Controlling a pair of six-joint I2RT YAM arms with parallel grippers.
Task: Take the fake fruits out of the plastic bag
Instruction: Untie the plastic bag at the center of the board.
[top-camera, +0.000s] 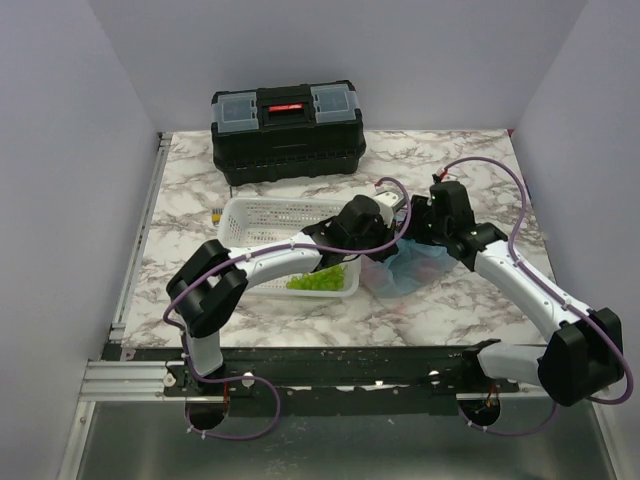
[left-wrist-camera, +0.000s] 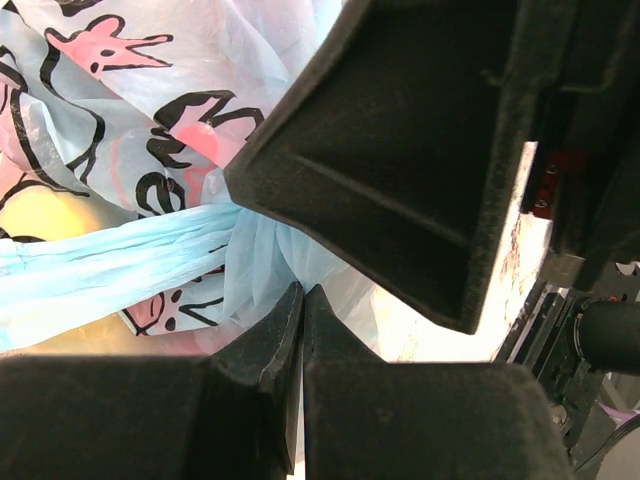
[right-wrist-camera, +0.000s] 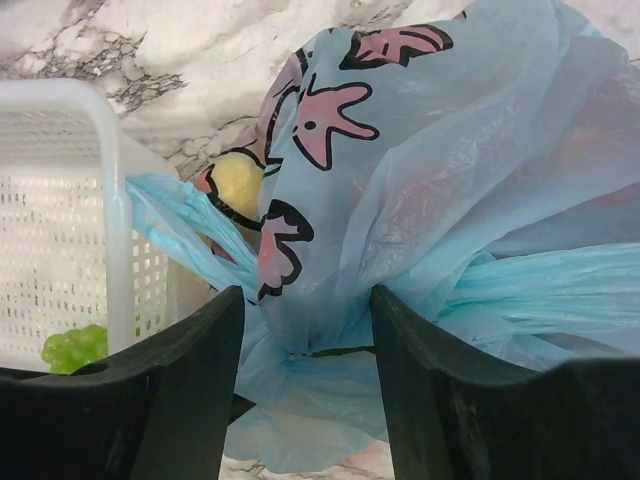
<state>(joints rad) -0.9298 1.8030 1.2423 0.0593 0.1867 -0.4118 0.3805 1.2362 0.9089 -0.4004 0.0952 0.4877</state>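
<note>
Plastic bag (top-camera: 405, 268), one, is lying with its long axis left-right, one yellow fruit (right-wrist-camera: 240, 180) showing inside. Left tool (left-wrist-camera: 302, 295) is pinching its film, fully closed; right tool (right-wrist-camera: 305, 300) is closing on a bunch, half-open.

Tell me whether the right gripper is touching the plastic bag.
Touching. In the right wrist view the plastic bag is bunched inside the right gripper, its film lying against both fingers.

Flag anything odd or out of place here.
Nothing spilled or broken. The bag lies crumpled beside the basket, one end twisted into a tight strand, a yellow fruit showing through.
</note>
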